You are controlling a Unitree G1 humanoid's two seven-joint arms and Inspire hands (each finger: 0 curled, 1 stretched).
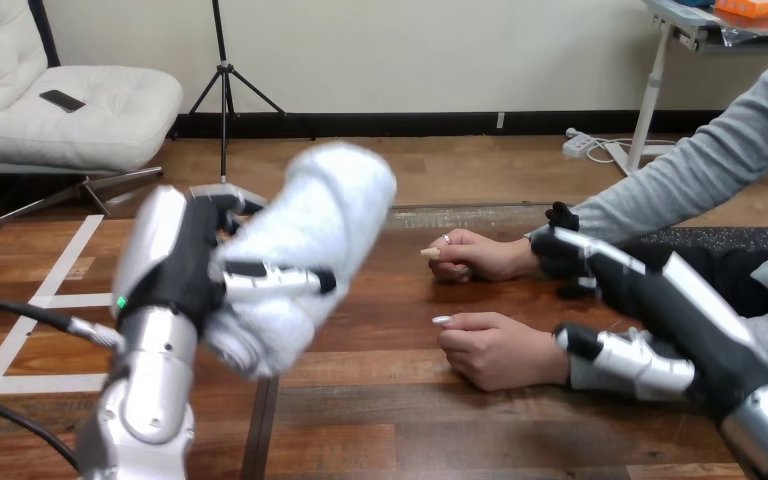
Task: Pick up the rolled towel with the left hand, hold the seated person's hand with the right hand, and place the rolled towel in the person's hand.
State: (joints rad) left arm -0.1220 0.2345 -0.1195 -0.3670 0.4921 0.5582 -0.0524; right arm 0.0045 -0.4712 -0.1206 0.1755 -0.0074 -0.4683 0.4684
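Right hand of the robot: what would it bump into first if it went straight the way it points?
Probably the wrist of the person's farther hand. The right hand points up and left at it and looks very close, though depth is unclear.

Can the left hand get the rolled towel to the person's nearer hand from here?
Probably yes: the left hand, fingers curled round the rolled white towel, is raised, with bare wooden table between it and the person's nearer hand.
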